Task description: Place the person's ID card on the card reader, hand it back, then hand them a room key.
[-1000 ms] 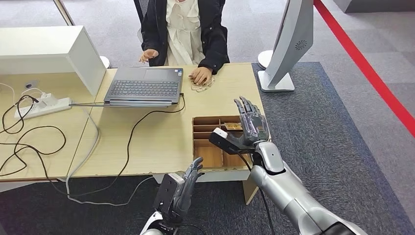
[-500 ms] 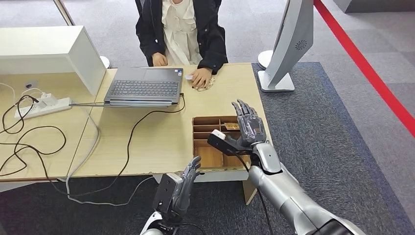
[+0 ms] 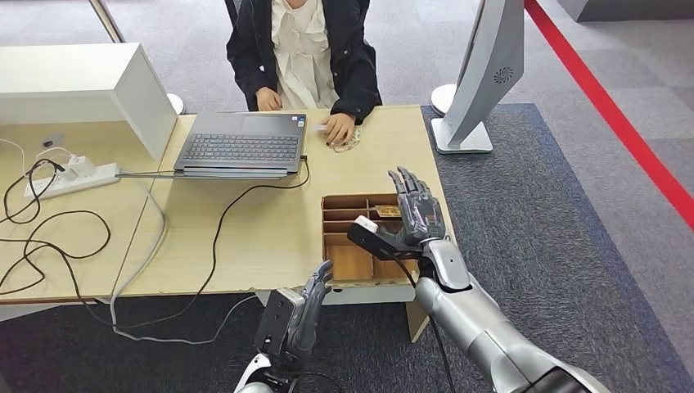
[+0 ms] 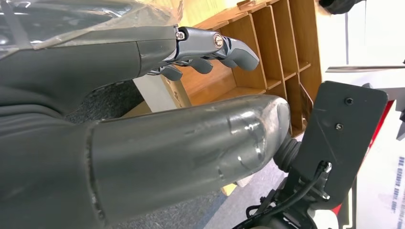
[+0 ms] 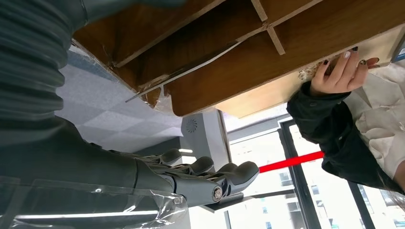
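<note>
R hand [image 3: 417, 209]: I see fingers spread, holding nothing, over wooden tray [image 3: 337, 223].
L hand [image 3: 304, 313]: empty, fingers loosely straight, below desk edge.
ID card [image 3: 316, 128]: 1, in person's hand [image 3: 337, 127] beside laptop [image 3: 242, 143].
Laptops: 1.

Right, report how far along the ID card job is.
Nothing looks done yet. The person's hand holds a small card beside the laptop. The right hand waits empty above the wooden tray; the left hand hangs off the desk. Scanning, returning and the room key all remain.
</note>
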Controlling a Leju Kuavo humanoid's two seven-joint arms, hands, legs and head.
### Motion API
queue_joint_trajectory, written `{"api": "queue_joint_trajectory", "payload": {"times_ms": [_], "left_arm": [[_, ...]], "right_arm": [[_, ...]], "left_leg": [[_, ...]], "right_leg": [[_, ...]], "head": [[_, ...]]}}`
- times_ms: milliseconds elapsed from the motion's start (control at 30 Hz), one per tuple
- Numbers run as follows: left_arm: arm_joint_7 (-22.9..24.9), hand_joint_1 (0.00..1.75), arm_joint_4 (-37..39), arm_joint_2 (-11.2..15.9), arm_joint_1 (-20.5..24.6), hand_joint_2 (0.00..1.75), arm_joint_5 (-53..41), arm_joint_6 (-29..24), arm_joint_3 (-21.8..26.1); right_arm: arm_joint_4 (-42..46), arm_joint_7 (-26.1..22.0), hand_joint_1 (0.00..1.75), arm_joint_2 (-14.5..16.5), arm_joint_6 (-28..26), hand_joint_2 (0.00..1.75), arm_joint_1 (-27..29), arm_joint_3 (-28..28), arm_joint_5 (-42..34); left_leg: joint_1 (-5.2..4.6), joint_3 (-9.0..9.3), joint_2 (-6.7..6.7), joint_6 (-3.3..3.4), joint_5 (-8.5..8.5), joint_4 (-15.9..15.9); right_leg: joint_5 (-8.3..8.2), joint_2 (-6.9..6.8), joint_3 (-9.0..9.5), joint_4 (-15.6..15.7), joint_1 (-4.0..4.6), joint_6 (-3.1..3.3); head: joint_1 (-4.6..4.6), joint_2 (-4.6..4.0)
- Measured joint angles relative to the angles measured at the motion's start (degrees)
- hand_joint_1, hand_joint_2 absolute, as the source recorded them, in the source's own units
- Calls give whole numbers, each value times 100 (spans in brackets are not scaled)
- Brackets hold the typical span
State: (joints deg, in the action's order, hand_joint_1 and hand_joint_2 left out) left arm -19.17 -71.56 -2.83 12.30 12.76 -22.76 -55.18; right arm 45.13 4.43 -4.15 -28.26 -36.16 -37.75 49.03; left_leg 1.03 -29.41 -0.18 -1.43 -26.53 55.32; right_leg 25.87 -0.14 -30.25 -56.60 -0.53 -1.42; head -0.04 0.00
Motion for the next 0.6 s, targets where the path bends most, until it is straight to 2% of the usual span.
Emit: {"api": "queue_joint_trajectory", "payload": {"times_ms": [367,600], "left_arm": [[-27,0,94,-27,52,0,34,40,-44],[-43,0,128,-28,78,0,85,-74,-90]], "right_arm": [[257,134,0,-44,65,175,59,10,34],[1075,419,0,-205,378,175,370,51,246]], "left_leg": [[0,1,0,0,0,2],[0,0,1,0,0,3]], "right_leg": [[0,0,-1,0,0,0],[0,0,-2,0,0,0]], "head": [[1,0],[0,0]]}}
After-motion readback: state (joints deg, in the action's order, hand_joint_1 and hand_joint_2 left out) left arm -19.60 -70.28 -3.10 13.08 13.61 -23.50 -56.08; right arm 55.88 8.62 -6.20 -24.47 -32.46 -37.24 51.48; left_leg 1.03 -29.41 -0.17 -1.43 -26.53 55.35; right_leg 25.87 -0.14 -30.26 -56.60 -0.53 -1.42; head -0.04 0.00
